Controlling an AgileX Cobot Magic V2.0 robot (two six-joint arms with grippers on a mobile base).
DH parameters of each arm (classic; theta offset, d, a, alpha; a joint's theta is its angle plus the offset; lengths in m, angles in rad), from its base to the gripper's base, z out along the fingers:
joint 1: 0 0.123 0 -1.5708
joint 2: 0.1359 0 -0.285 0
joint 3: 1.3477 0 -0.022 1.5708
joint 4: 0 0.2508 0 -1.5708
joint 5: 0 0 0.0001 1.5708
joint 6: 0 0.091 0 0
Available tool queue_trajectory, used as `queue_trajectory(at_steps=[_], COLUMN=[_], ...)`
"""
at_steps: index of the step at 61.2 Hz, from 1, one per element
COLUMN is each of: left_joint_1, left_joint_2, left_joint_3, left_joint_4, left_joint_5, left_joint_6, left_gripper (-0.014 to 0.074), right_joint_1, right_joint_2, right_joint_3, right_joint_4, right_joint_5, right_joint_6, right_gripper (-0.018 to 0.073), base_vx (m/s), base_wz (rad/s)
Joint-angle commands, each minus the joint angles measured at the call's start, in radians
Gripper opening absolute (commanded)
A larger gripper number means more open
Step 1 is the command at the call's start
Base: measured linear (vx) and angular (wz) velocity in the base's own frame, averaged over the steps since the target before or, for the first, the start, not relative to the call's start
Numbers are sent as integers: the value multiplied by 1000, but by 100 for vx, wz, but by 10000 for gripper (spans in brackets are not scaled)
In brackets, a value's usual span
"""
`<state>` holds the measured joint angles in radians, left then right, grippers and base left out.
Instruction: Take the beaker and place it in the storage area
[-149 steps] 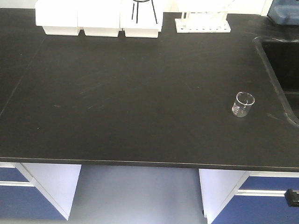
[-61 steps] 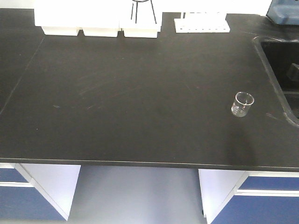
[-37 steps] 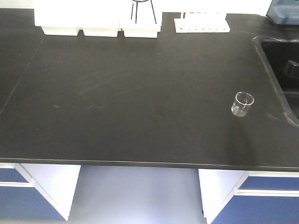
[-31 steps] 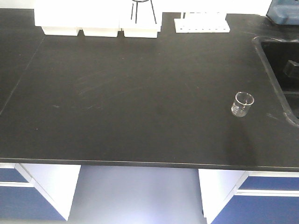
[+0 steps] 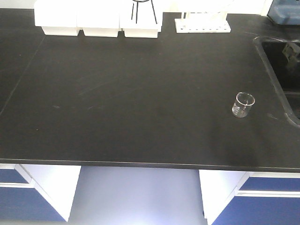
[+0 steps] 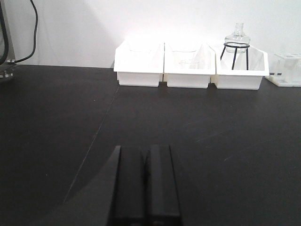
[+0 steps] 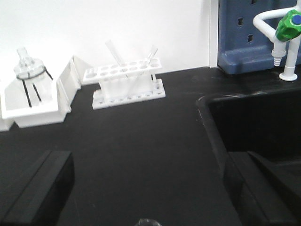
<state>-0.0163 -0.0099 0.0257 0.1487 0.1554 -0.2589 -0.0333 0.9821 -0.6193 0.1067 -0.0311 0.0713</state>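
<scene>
The beaker [image 5: 243,104], small and clear, stands upright on the black benchtop [image 5: 131,93] near its right side, just left of the sink. In the right wrist view only its rim [image 7: 148,222] shows at the bottom edge. My right gripper [image 7: 148,188] is open wide, its jaws far apart on either side, above and behind the beaker and apart from it. One of its dark fingers [image 5: 290,49] shows over the sink at the right edge. My left gripper [image 6: 146,183] is shut and empty, low over the bench. The storage area is in view.
Three white bins [image 5: 98,21] line the back edge, one holding a flask on a wire stand [image 6: 236,44]. A white test-tube rack [image 5: 202,26] stands beside them. A black sink [image 5: 276,65] lies at the right, with a green-knobbed tap [image 7: 288,28] behind it.
The dark part of my right gripper has moved up along the right edge, from below the bench front to over the sink. The beaker has not moved.
</scene>
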Motion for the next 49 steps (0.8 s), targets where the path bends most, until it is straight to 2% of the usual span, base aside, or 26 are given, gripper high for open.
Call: queue_trajectory(at_steps=[1, 5, 11, 21, 33, 42, 49], left_joint_1=[-6, -6, -6, -6, -6, -6, -6], left_joint_2=[-18, -18, -18, -18, -18, -18, -18], left_joint_3=[22, 22, 22, 22, 22, 22, 22], left_joint_4=[-5, -5, -5, -5, -5, -5, -5], left_joint_5=[-85, -85, -85, -85, -85, -85, -85], left_joint_6=[-6, -6, -6, -6, -6, -6, -6], left_gripper=[-8, -8, -8, -8, -8, -8, -8], right_joint_1=[-2, -2, -2, -2, -2, -2, -2], right_joint_2=[14, 27, 44, 67, 218, 431, 590], right_joint_3=[-38, -32, 31, 258, 552, 614, 575], right_joint_4=[-5, -37, -131, -240, -227, -206, -220], right_joint_5=[-150, -157, -243, -518, -965, -1281, -1313], right_joint_6=[11, 11, 11, 29, 29, 29, 36], right_gripper=[699, 678, 636, 574, 543, 540, 540], base_vx=[0, 0, 0, 0, 0, 0, 0], base_wz=[0, 0, 0, 0, 0, 0, 0])
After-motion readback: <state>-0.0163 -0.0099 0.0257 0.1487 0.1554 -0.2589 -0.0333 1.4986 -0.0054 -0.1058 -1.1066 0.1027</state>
